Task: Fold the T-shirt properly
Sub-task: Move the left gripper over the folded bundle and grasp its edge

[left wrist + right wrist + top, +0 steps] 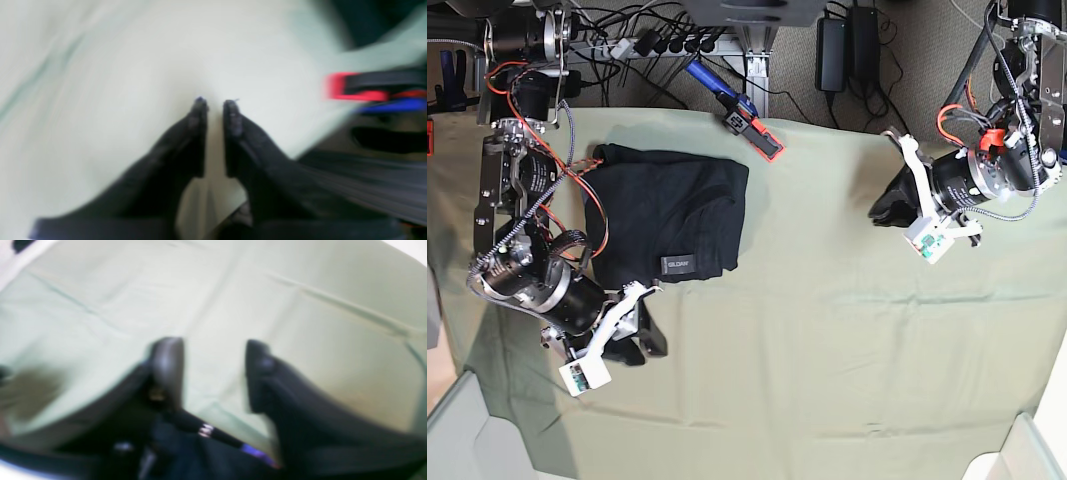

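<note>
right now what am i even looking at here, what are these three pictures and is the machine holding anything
This is a two-armed robot at a table covered by a pale green cloth. The overhead picture shows the whole scene. The two blurry pictures come from cameras on the wrists, each looking past its own fingers at the cloth.

The left hand is on the right of the overhead picture; its fingers are nearly together, with a thin gap. The right hand is lower left, fingers clearly apart. Neither holds anything.

The black T-shirt lies folded into a compact rectangle, label showing. A red and blue tool sits at the far edge.

"gildan" on t-shirt (667, 210) label (677, 264)
</note>
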Motion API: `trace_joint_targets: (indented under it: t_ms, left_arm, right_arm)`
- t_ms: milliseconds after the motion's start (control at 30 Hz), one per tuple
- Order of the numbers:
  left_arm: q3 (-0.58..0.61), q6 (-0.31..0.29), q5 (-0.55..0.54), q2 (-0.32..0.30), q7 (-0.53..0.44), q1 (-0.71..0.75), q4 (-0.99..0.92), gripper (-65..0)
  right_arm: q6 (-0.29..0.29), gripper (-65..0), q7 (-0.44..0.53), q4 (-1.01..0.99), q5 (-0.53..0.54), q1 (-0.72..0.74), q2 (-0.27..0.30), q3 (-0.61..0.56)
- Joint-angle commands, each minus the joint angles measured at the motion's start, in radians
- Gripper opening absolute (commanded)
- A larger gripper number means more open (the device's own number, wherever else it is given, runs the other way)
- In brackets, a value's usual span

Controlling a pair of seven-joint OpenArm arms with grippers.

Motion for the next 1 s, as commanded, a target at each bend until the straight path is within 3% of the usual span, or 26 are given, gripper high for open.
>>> trace_joint_targets:
  t_ms: [0, 33, 133, 233, 500, 667, 967]
  left_arm:
    - [-0.005, -0.019, -0.014, -0.011, -0.02, -0.01, 0.047, -62.1]
    - [0.001, -0.019, -0.014, -0.011, -0.021, -0.01, 0.081, -63.8]
    - [0.062, -0.023, -0.014, -0.011, -0.021, -0.007, 0.161, -65.0]
    - [0.211, -0.056, -0.005, -0.003, -0.023, -0.006, 0.175, -65.0]
    - [0.549, -0.059, 0.317, 0.039, -0.111, -0.058, 0.13, -65.0]
    - [0.632, -0.058, 0.419, 0.074, -0.152, -0.154, 0.038, -65.0]
    - [0.702, -0.055, 0.443, 0.166, -0.151, -0.267, -0.138, -65.0]
  right_arm:
    - [0.077, -56.5, 0.035, 0.0, -0.008, 0.036, 0.007, 0.005]
    - [0.077, -65.0, 0.046, -0.019, -0.027, 0.044, 0.01, 0.005]
    - [0.077, -65.0, 0.08, -0.087, -0.097, 0.076, 0.012, 0.005]
    - [0.077, -65.0, 0.117, -0.18, -0.138, 0.111, 0.012, 0.005]
    - [0.077, -65.0, 0.158, -0.365, -0.159, 0.158, 0.011, 0.005]
    - [0.078, -65.0, 0.157, -0.424, -0.159, 0.155, 0.011, 0.005]
    - [0.078, -65.0, 0.158, -0.435, -0.159, 0.153, 0.011, 0.005]
